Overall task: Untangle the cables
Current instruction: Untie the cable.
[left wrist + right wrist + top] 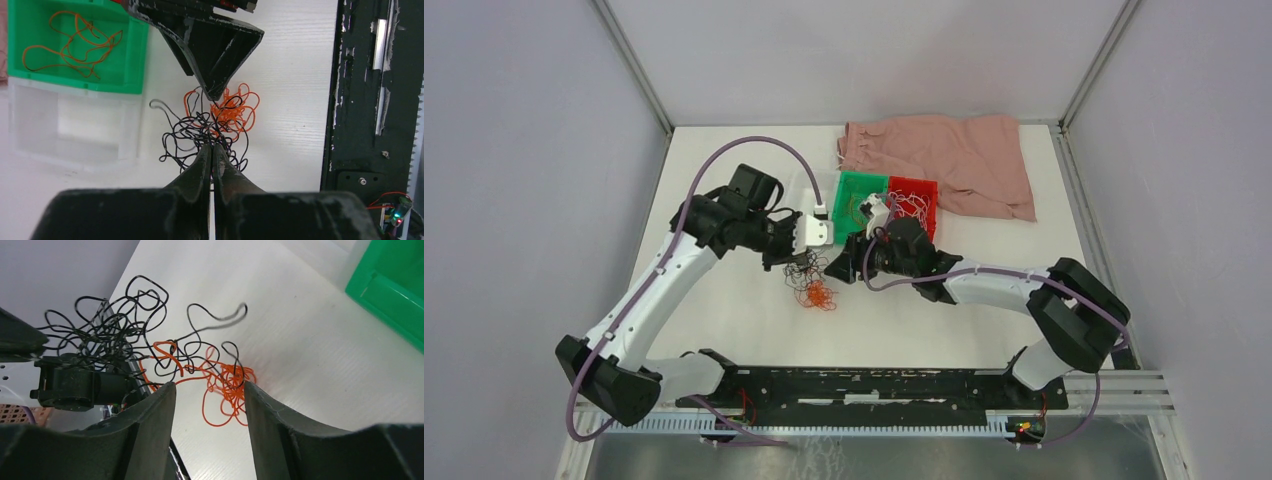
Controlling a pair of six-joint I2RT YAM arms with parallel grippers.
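White table (pixel 724 330) carries the cables (pixel 220 120) beside a green bin (pixel 75 86). Left gripper (pixel 212 155) clamps black strands (pixel 190 132), likely anchoring the tangle; right gripper (pixel 209 387) stands partly open, empty, straddling orange loops (pixel 230 377).

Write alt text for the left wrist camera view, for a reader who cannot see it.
The left gripper, shut, pinches a tangle of black wires over a white table, with orange wires knotted in behind. The right gripper points its dark tip at the tangle from the far side. A green bin holding an orange strand sits top left.
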